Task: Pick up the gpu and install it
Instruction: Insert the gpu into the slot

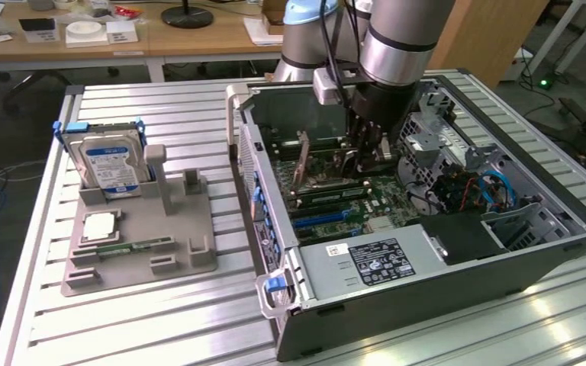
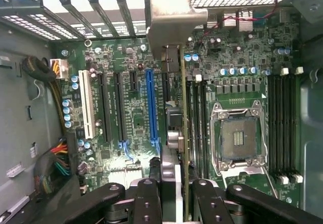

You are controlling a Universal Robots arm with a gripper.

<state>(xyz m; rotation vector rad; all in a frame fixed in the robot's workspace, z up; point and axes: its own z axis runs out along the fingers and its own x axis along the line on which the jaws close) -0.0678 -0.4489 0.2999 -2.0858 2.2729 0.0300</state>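
Table: a slatted metal table (image 1: 150,320) carries everything.
Computer case: the open case (image 1: 426,305) lies on its side across the right half of the exterior view. It holds the motherboard (image 2: 126,133), a labelled power supply (image 1: 375,263) at the lower centre, and cables toward the right.
Grey tray: the tray (image 1: 186,263) sits at the exterior view's left, well apart from the case. In it a hard drive (image 1: 110,164) stands upright at the back, a processor chip (image 1: 100,226) lies flat in front of that, and a memory stick (image 1: 135,246) lies in a groove beside the chip.
My gripper: my gripper (image 1: 362,156) reaches down inside the case, near the upper centre of the exterior view.
Graphics card: the graphics card (image 2: 176,128) stands on edge over the motherboard, just beside the blue slot (image 2: 151,108). Its metal bracket (image 2: 174,17) is close to the case's rear openings.
Fingers: my fingers (image 2: 146,199) pinch the graphics card from both sides.
Step in hand: installing, I judge. The pick-up is done and the card is over the slots. Whether its lower edge touches a slot I cannot tell.
What seating calls for: in my judgement, the card's edge square over one slot, the bracket lined up with its opening, and a straight, even press.
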